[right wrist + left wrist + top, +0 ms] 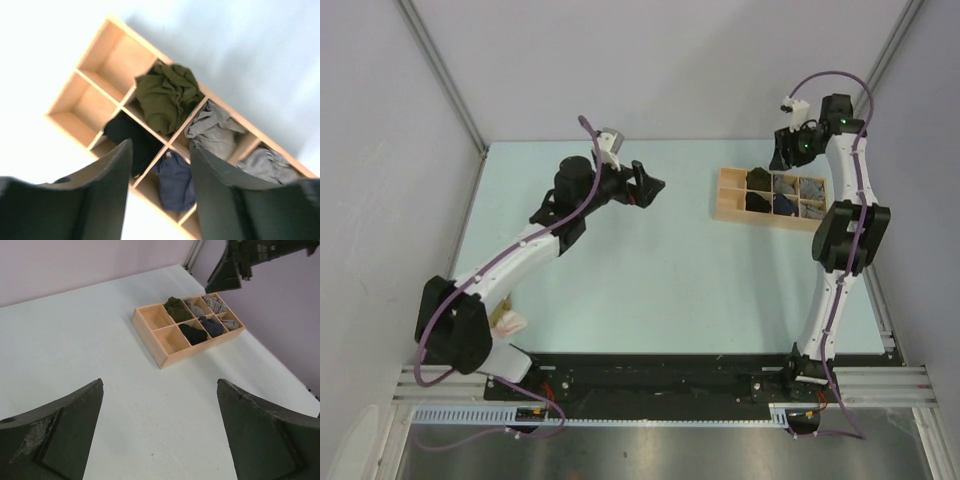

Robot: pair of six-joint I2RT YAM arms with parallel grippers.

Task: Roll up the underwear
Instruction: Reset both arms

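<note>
**A:** Hovering over the wooden tray (120, 55), the right gripper (161, 150) has its fingers spread and is pinching nothing. Where's the underwear?

**B:** Some in the tray. The olive green pair (167, 95) is bunched in a back-row cell, with the black pair (125, 132) in front of it. The navy pair (175, 180) sits beside the black, and the grey pairs (215, 130) are further along.

**A:** Left gripper (160, 385)?

**B:** Spread wide too, holding nothing, above the table (650, 280) and well apart from the tray.

Underwear (167, 95), crumpled olive, black, navy and grey pieces, lies in separate compartments of the wooden tray (117, 57).
</note>
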